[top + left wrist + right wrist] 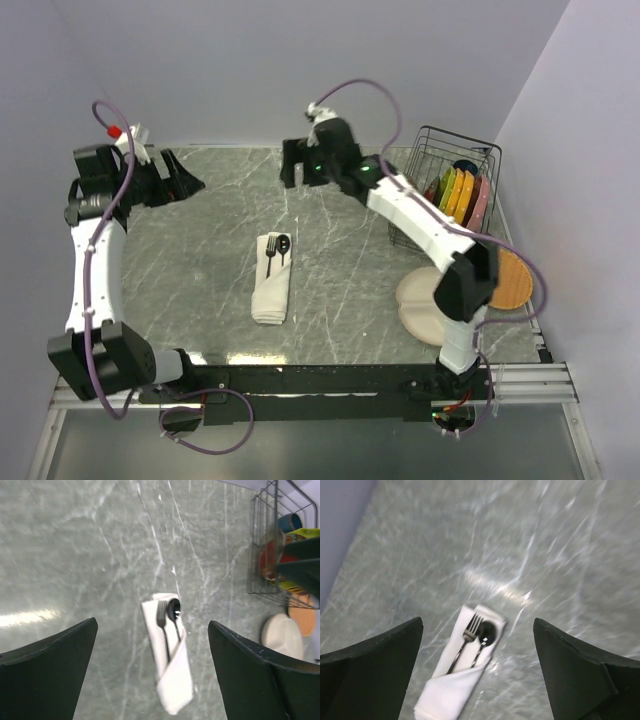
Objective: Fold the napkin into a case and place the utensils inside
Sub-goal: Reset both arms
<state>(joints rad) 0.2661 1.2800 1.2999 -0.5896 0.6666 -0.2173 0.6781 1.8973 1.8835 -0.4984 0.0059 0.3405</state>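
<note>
The napkin is already folded into the case [271, 297], a narrow cream-white strip lying flat near the middle of the grey marbled desk [200, 270], its long side running from 6 to 12 o'clock in the top view. A flap crosses the lower half and forms a pocket. The fork [271, 254] and the spoon [284, 245] sit inside it side by side, with the fork towards 9 o'clock and the spoon towards 3 o'clock. Their dark heads stick out at the 12 o'clock end and rest on the cloth, and their handles disappear under the flap.

The left fingers [55, 665] are spread wide and hold nothing. They hang above the desk at about 10 o'clock from the case, well apart from it. The right fingers [580, 670] are also wide apart and empty, and they are raised at about 12 o'clock from the case.

A wire rack [458, 137] with colourful plates [462, 195] standing on edge is at 2 o'clock. A beige divided plate [415, 295] lies at 3 o'clock, beside the right arm.
</note>
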